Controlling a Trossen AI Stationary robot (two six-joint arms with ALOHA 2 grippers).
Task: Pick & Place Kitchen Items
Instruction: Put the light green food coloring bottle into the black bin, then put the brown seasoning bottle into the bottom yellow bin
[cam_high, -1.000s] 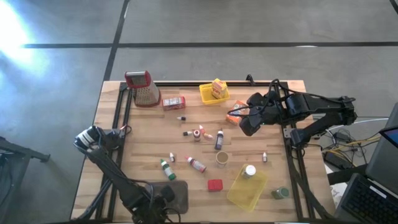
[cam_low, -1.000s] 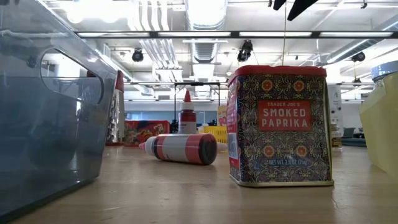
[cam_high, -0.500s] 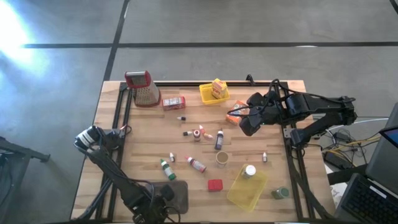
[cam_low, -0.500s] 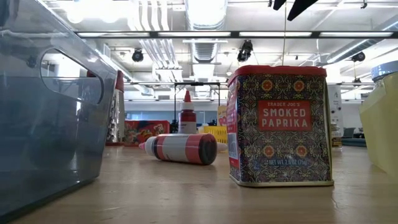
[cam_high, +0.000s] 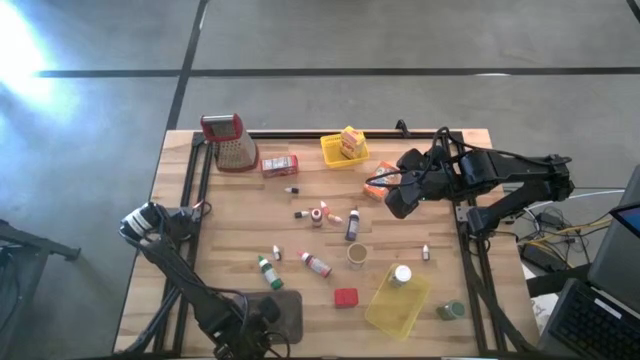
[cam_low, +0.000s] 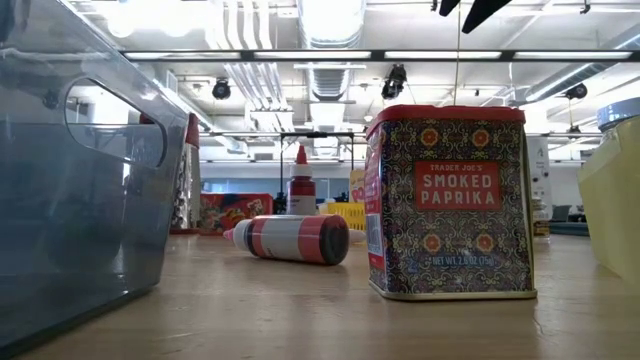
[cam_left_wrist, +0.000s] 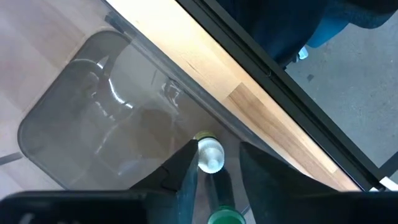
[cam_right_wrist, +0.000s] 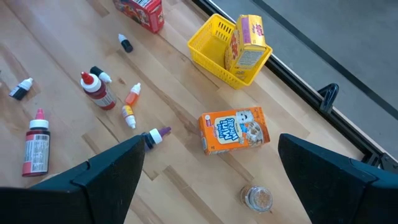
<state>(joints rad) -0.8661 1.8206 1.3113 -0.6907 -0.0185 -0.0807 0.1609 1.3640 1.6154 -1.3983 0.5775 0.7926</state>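
My left gripper (cam_left_wrist: 219, 149) hangs at the table's near left, pointing down into the grey see-through tray (cam_high: 288, 305). Its fingers stand apart on either side of a small bottle with a white cap (cam_left_wrist: 210, 155) and a green end (cam_left_wrist: 224, 218). My right gripper (cam_high: 398, 197) waits open, high over the table's far right, above an orange box (cam_right_wrist: 235, 130). Small bottles (cam_high: 318, 214) and a red-capped bottle (cam_high: 316, 264) lie mid-table. The red paprika tin (cam_low: 450, 200) stands on its base near the front. My left gripper comes from above with the small bottle between its fingers. One finger (cam_left_wrist: 186, 174) lies next to the white cap (cam_left_wrist: 203, 154), and a gap shows on the cap's other side. Whether a finger touches the bottle, I cannot tell.
A metal grater (cam_high: 228, 140) and a red box (cam_high: 280, 165) stand at the far left. A yellow basket (cam_high: 333, 155) at the back holds a yellow box (cam_high: 351, 142). A second yellow basket (cam_high: 397, 305) near the front right holds a white-capped jar (cam_high: 402, 274).
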